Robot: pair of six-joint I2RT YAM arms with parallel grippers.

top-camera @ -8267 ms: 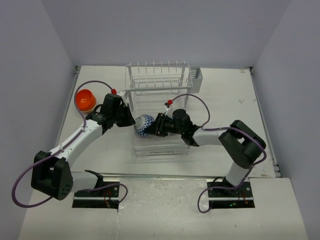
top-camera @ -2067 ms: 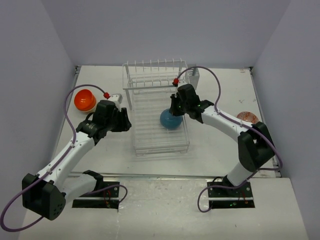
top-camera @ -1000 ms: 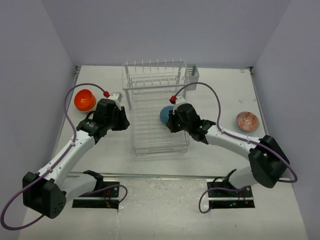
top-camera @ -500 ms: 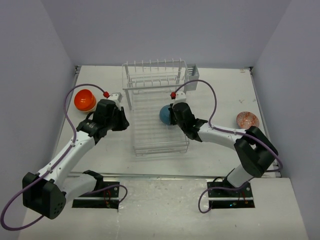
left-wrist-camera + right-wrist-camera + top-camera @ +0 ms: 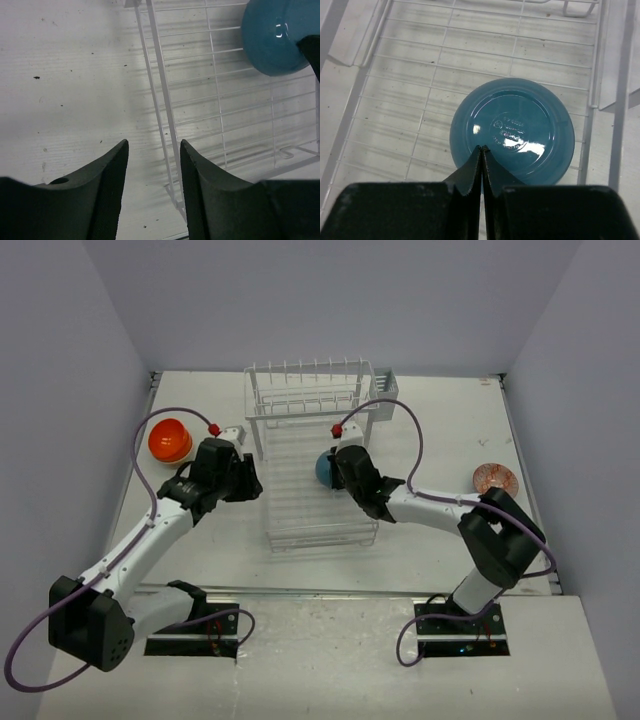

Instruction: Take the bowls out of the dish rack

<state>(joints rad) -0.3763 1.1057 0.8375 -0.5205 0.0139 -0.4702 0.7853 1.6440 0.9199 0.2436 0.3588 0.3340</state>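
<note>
While the plain teal blue round bowl (image 5: 322,468) is held by the right pincer above the flat wire part of the big white wire dish rack (image 5: 300,520), about midway between its left and right edges, a shiny orange bowl (image 5: 170,440) sits by the tabletop's left edge. From the left wrist, the left pincer (image 5: 152,170) is spread apart over the rack's left edge and holds nothing. From the right wrist, the right pincer (image 5: 481,165) is clenched on the rim of the upside-down bowl. I think it should open wide, slip one finger under the rim, squeeze, and lift slowly.
</note>
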